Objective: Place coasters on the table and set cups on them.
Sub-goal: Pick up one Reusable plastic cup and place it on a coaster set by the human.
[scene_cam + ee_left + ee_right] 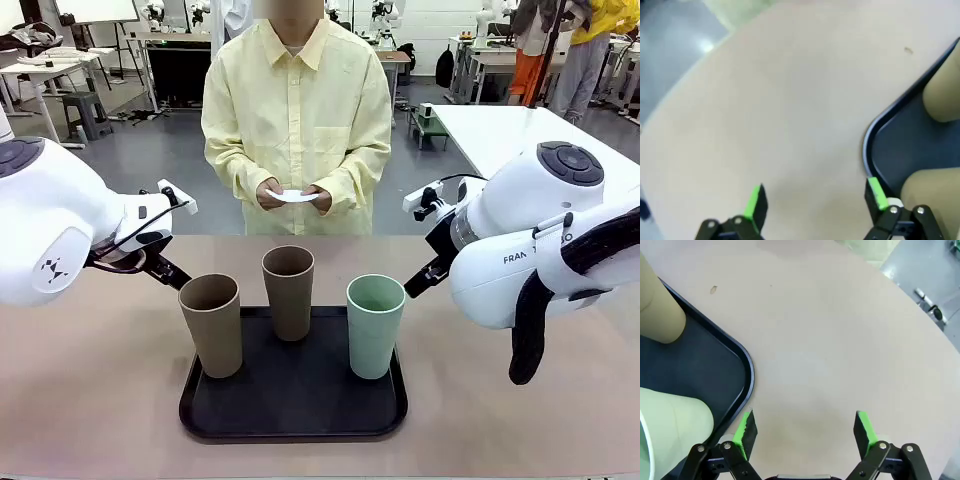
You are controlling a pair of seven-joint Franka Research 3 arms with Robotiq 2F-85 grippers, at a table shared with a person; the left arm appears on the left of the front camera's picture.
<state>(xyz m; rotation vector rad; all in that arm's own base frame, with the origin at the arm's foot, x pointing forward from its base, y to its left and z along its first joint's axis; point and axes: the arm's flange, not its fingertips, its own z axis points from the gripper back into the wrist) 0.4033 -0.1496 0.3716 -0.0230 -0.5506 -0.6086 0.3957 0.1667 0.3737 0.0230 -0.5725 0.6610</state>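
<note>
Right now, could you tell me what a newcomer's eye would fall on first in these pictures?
Three tall cups stand on the black tray on the table: a tan-brown cup front left, a second tan-brown cup at the back, a mint green cup right. Across the table, a person holds a white coaster. The robot's left hand and right hand hang open over bare tabletop beside the tray.

Matte cups (288, 290); smooth black tray (293, 400); matte beige table (100, 400)
</note>
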